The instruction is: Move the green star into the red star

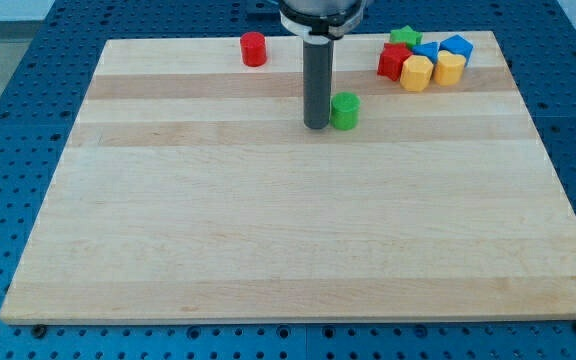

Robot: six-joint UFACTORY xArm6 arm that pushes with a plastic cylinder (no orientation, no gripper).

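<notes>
one camera view was on record. it looked from the near side of the wooden board, raised and tilted down toward the far edge. the whole board fell in frame at middle range, with blue perforated table showing left, right and near. mounting undetermined.

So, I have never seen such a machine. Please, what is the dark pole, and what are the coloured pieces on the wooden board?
It is one photo; where the camera sits is not recorded. The dark pole is a robot arm's rod; it holds nothing, it only pushes. My tip rests on the wooden board, just left of a green cylinder. A red cylinder stands near the top edge. At the top right is a cluster: green star, red star, two yellow blocks, two blue blocks.
</notes>
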